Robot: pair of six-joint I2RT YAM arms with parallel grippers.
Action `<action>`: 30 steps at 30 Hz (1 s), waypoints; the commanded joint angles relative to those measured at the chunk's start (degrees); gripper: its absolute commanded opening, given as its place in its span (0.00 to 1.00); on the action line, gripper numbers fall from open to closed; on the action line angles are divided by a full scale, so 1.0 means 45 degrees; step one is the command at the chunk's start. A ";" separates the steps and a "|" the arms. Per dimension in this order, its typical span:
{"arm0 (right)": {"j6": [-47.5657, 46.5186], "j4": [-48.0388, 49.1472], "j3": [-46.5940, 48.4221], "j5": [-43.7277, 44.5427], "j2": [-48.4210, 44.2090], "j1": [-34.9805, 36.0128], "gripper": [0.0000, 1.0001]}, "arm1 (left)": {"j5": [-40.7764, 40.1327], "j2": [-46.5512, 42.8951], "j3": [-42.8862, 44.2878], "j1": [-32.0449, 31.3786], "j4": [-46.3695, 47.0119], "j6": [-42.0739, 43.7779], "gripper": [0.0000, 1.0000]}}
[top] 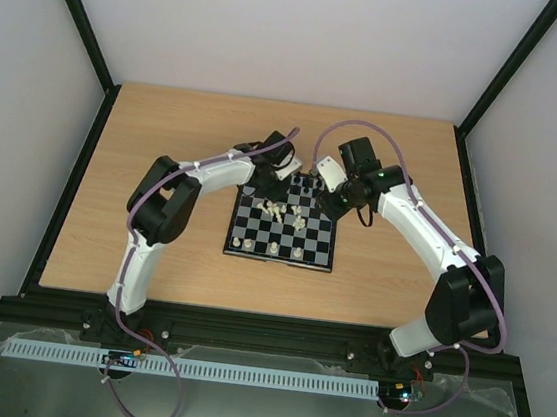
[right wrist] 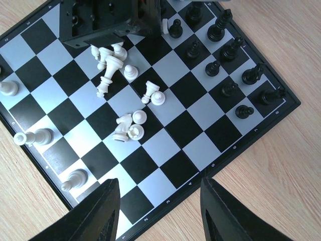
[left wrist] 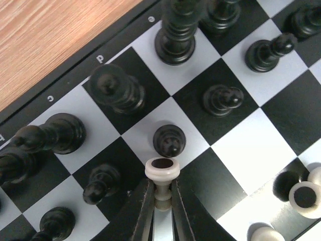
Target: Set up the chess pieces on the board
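One board (top: 281,231), mid-tabletop (top: 166,135), between the two arms.

Left fingers (left wrist: 141,221): closed on one white piece (left wrist: 162,170). They pinch it at the stem, and its ringed end with a dark centre points ahead. It sits over a pale square, just beside a black pawn-sized piece.

Black pieces (left wrist: 223,98):
- Left wrist view shows eleven, all upright, one to a square.
- Five stand in the row along the lettered border, six in the row next to it.
- Right wrist view shows ten clear of the left arm, in the same two rows at that end.

White pieces (right wrist: 32,136):
- Four stand upright along the opposite edge, two of them close together.
- The rest lie jumbled mid-board in three loose clumps (right wrist: 113,68).
- The clumps hold roughly a dozen pieces, some tipped on their sides, some touching. Overlap prevents an exact count.
- Three white pieces show at the lower right corner of the left wrist view.

Right fingers (right wrist: 98,213): two dark pads spread wide, nothing between them. They hover above the board's numbered edge and the bare wood beside it.
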 commanded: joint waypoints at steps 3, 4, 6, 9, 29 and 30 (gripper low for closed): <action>0.0094 -0.0421 -0.0225 -0.0083 -0.0507 -0.0031 0.45 | 0.0573 0.0066 0.0010 -0.0137 -0.0738 0.0512 0.10; 0.0095 -0.0424 -0.0211 -0.0084 -0.0510 -0.0030 0.45 | 0.0701 -0.0007 0.0019 -0.0113 -0.0827 0.0645 0.10; 0.0034 -0.0458 -0.0151 -0.0111 -0.0539 -0.0030 0.45 | 0.1172 -0.0119 0.0131 -0.0004 -0.0971 0.1048 0.09; -0.0396 -0.0714 0.0128 -0.0680 -0.0577 -0.0018 0.45 | 0.2129 -0.0243 0.0664 0.0391 -0.1403 0.1466 0.08; -0.8899 0.2710 -0.1466 -0.1025 -0.1348 0.0612 0.49 | 0.9684 -0.1586 0.1389 0.1475 -0.6768 0.4438 0.11; -0.9018 0.2797 -0.1379 -0.0963 -0.1147 0.0705 0.49 | 0.9848 -0.1620 0.1364 0.1475 -0.6939 0.4517 0.11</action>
